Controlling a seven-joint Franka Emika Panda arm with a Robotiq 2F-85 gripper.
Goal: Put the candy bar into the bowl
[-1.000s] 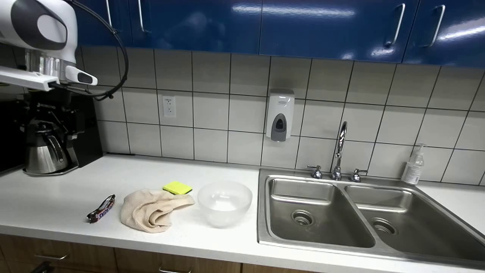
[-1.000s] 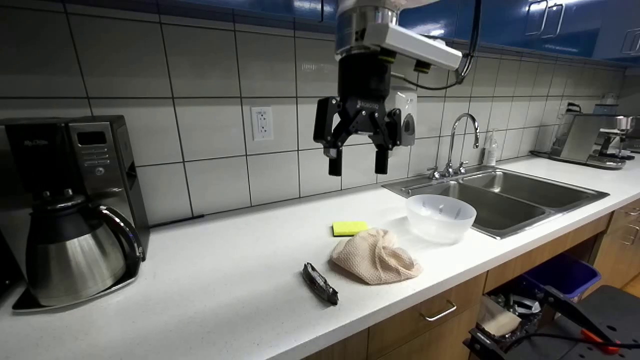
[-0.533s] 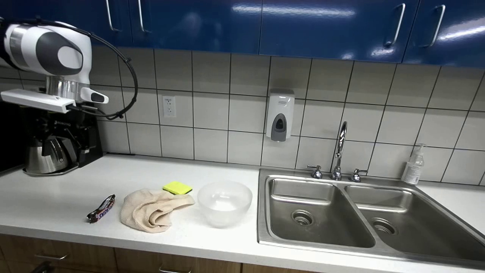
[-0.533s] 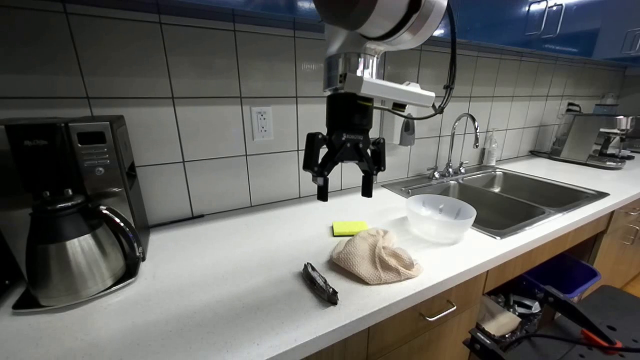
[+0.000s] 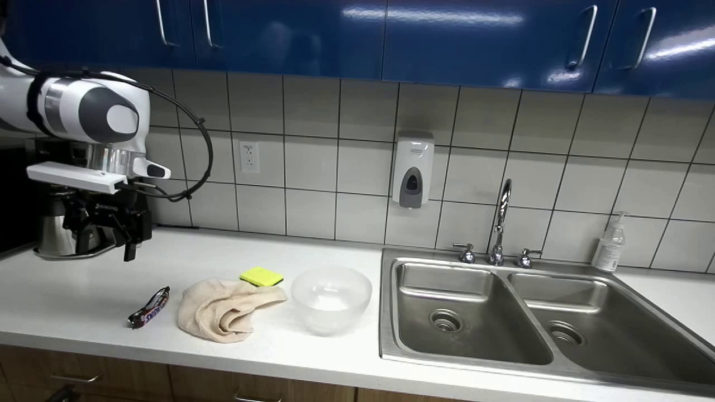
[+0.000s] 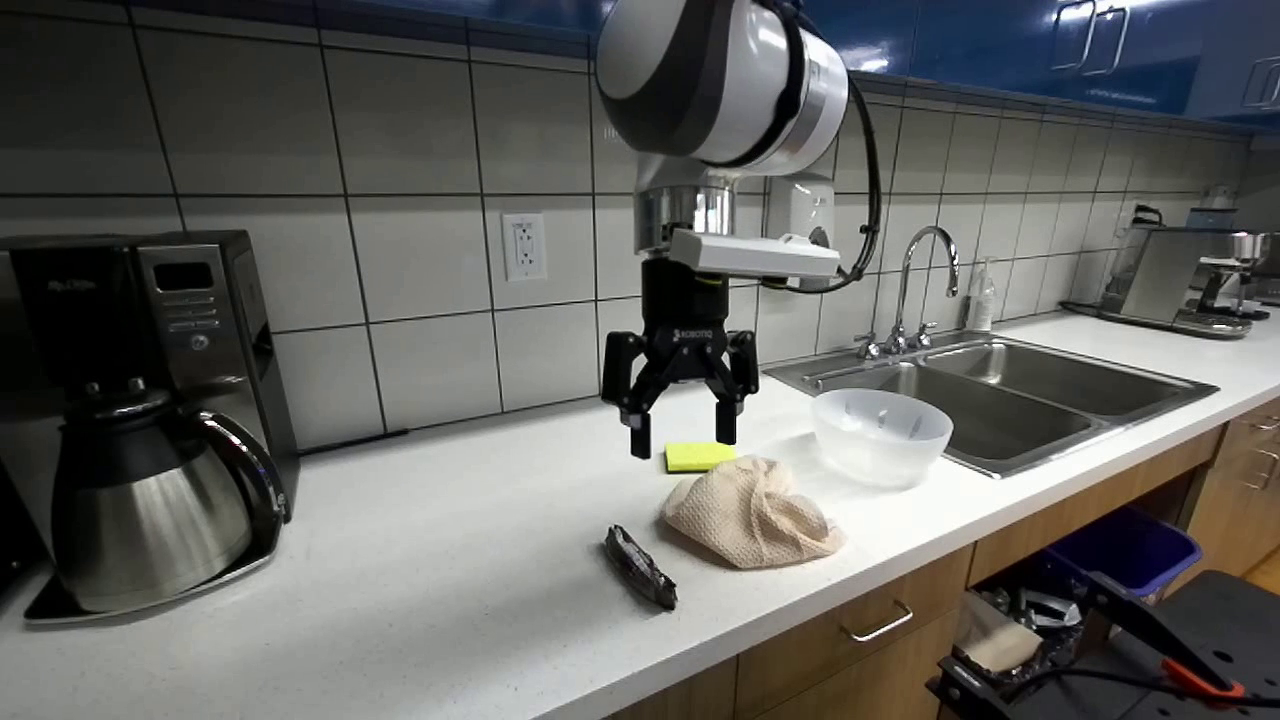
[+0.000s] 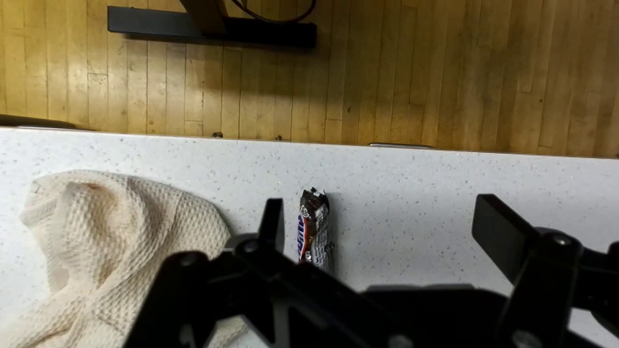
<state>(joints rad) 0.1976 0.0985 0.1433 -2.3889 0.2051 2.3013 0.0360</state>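
1. The black two-fingered Robotiq claw (image 6: 683, 433) hangs pointing down above the white speckled countertop (image 6: 430, 570), apart from its surface.
2. Condition of the claw: released; its black fingers (image 7: 503, 232) stand wide apart.
3. The slim, dark brown, wrapped candy bar (image 7: 314, 227), bearing a blue, white and red label, lies on the countertop, lower than the claw and nearer the front edge. In the wrist view it appears between the fingers, closer to the one at picture left; the claw hides its lower end.
4. The round, frosted translucent bowl (image 6: 880, 460) stands upright on the countertop, lower than the claw, off to one side and well apart from it.
5. The crumpled beige waffle-weave cloth (image 6: 750, 515) lies lower than the claw, between the candy bar and the bowl.
6. The flat, rectangular yellow sponge (image 6: 700, 457) also lies lower than the claw, behind the cloth toward the white tiled wall (image 6: 420, 250); contact with the cloth cannot be determined.
7. The stainless-steel double sink (image 5: 389, 312) lies beyond the bowl as reckoned from the claw.
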